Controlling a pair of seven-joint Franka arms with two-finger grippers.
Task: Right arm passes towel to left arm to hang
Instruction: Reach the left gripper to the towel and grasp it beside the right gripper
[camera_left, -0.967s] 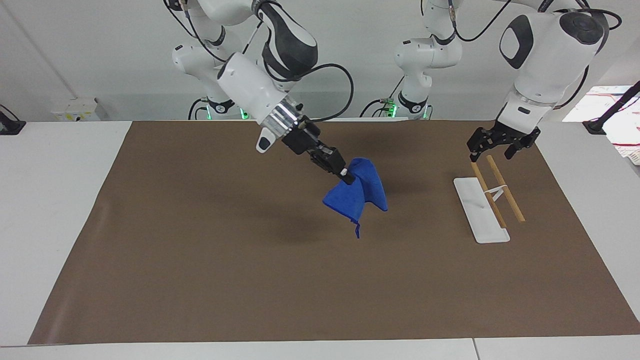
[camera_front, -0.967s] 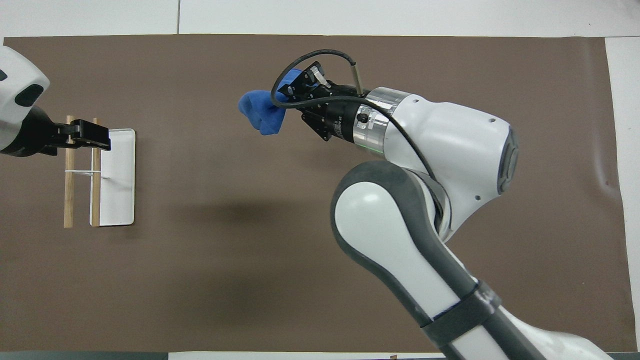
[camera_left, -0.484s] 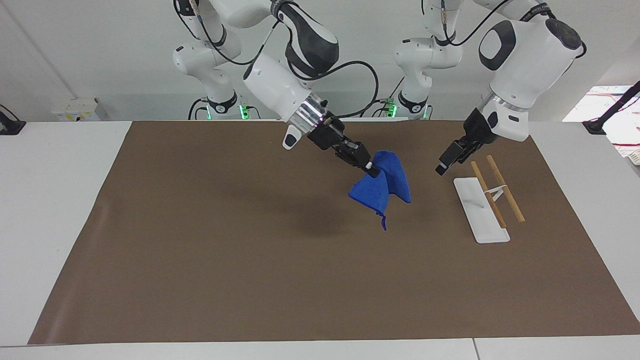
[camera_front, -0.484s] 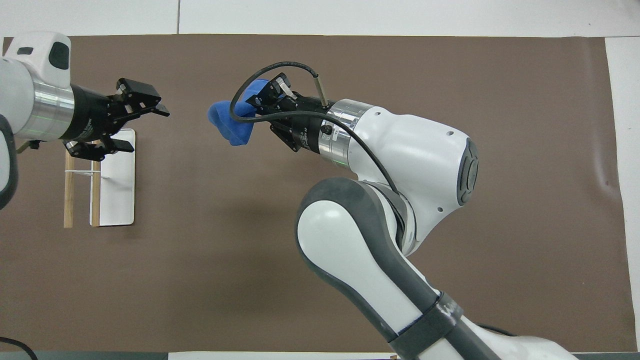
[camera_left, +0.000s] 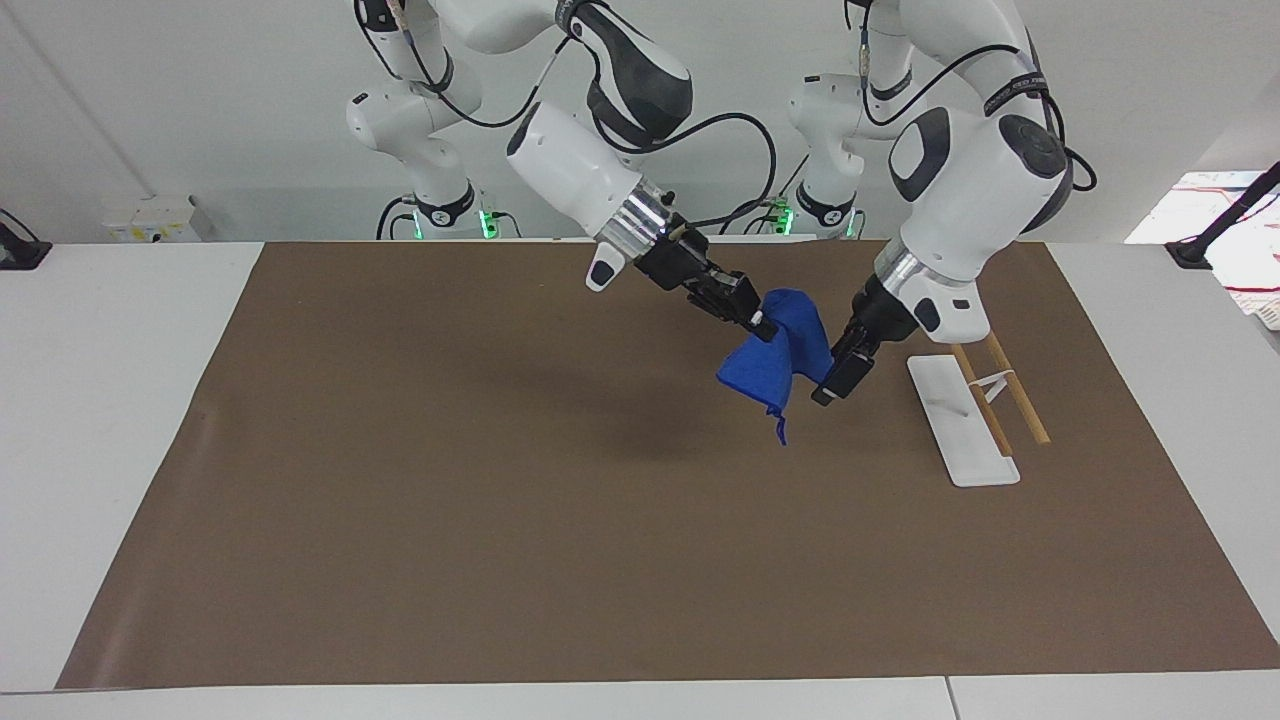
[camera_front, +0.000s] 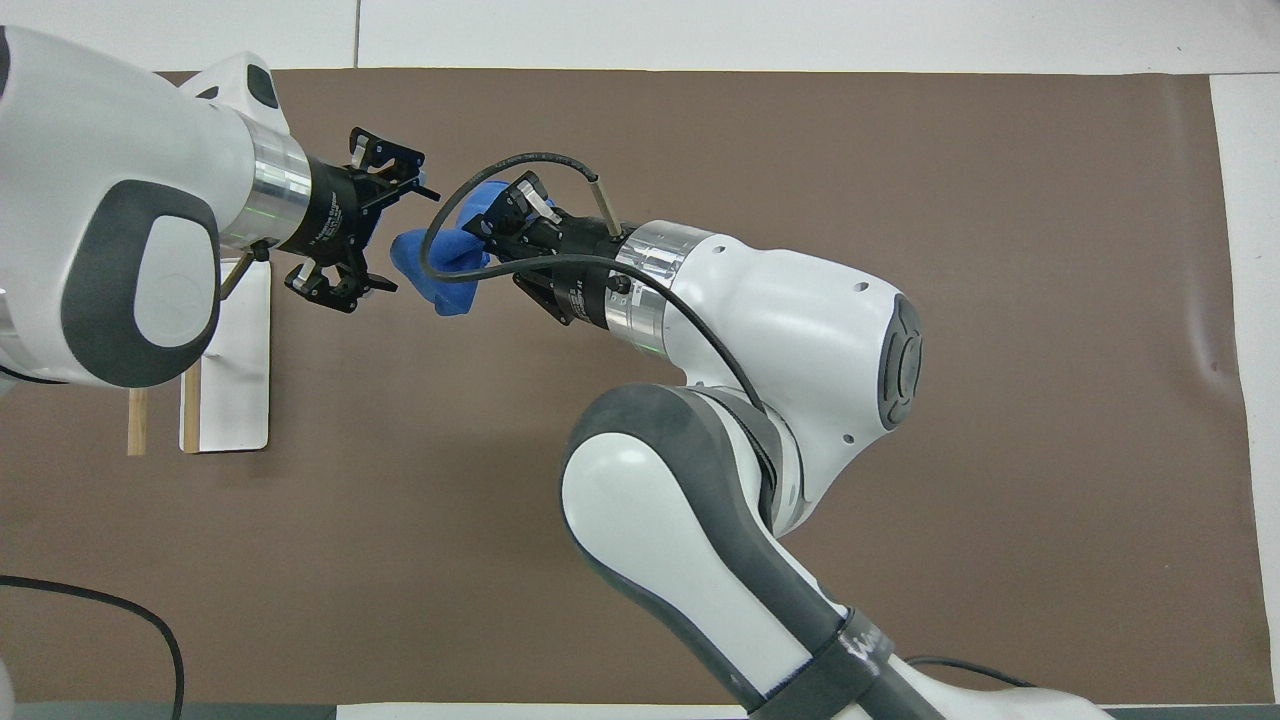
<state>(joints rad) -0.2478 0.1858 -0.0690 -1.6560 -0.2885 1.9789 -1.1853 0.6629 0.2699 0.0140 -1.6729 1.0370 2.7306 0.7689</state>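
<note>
We list one white bench (camera_left: 120, 400) bearing a brown mat (camera_left: 500, 520), on it a white-based wooden-rail rack (camera_left: 965, 425) toward the left arm's end.

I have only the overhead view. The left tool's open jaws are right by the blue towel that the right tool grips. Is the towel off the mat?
Observer: Yes. In the facing view the towel hangs in the air from the right tool, clear of the mat.
Operator: Where is its loop? I cannot find it from above.
Observer: The loop dangles from the towel's lowest corner, free of the right tool and the left tool.
Operator: The left arm covers part of the rack for me. Is anything on it?
Observer: No. The rack shows almost whole here, and both wooden rods are bare.
</note>
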